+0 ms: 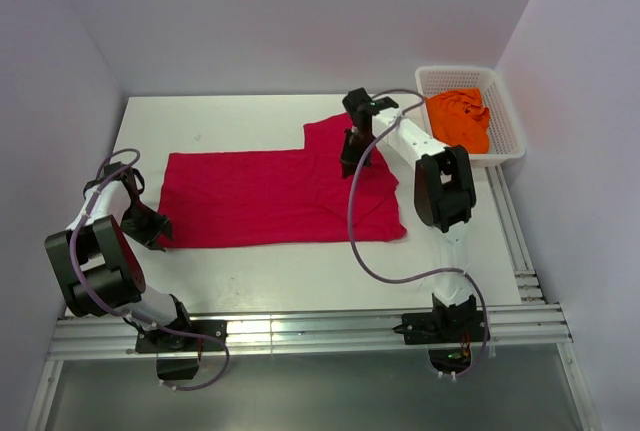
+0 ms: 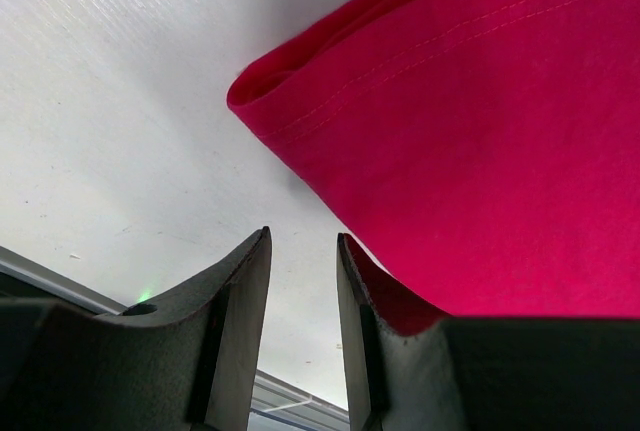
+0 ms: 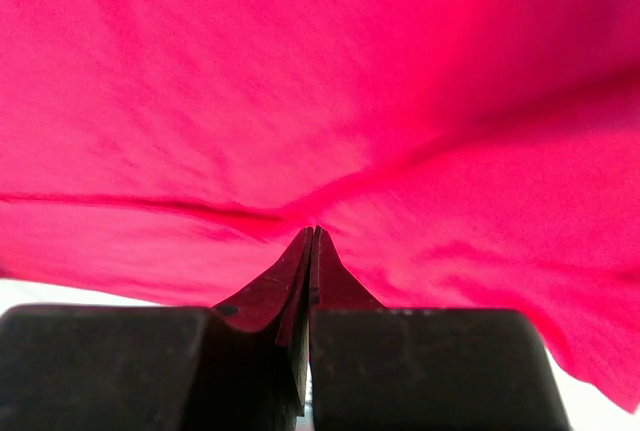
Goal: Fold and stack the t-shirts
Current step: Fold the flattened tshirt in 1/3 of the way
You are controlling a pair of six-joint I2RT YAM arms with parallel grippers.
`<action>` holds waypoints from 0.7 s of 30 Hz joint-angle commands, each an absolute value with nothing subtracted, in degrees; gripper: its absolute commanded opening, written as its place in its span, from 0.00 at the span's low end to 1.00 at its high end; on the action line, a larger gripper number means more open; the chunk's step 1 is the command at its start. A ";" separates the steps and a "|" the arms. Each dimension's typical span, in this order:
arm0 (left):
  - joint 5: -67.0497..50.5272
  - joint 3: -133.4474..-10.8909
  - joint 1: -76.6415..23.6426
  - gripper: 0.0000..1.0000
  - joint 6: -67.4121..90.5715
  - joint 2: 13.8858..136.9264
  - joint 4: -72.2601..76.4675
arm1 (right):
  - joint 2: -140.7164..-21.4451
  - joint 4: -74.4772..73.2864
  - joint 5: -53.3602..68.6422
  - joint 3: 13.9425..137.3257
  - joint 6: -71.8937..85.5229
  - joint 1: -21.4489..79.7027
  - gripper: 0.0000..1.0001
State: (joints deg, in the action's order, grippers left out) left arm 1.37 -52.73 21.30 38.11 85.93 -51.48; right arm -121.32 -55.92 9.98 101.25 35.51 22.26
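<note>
The crimson red t-shirt [image 1: 280, 196] lies spread flat across the middle of the table, one sleeve pointing toward the back. My right gripper [image 1: 350, 165] passes above its back right part, jaws shut [image 3: 313, 232] on nothing, with creases in the red cloth [image 3: 330, 101] below the tips. My left gripper [image 1: 160, 231] sits low at the shirt's near left corner and is open [image 2: 303, 243]. Only bare table shows between its fingers, and the hemmed corner [image 2: 450, 121] lies ahead of the fingertips, a little to the left. The orange t-shirt [image 1: 460, 119] is crumpled in the basket.
A white mesh basket [image 1: 505, 121] stands at the table's back right corner, against the right wall. An aluminium rail [image 1: 300, 331] runs along the near edge, with both arm bases on it. White table [image 1: 200, 116] shows behind the shirt.
</note>
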 commanded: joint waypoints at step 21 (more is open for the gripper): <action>2.81 -53.44 21.45 0.38 37.62 84.99 -50.98 | -113.29 -52.91 9.76 87.10 35.42 22.32 0.48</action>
State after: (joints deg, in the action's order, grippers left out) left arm 1.85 -52.73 21.30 38.13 86.08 -51.46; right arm -115.85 -56.38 9.78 87.92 35.05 22.26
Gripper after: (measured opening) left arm 0.384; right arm 0.481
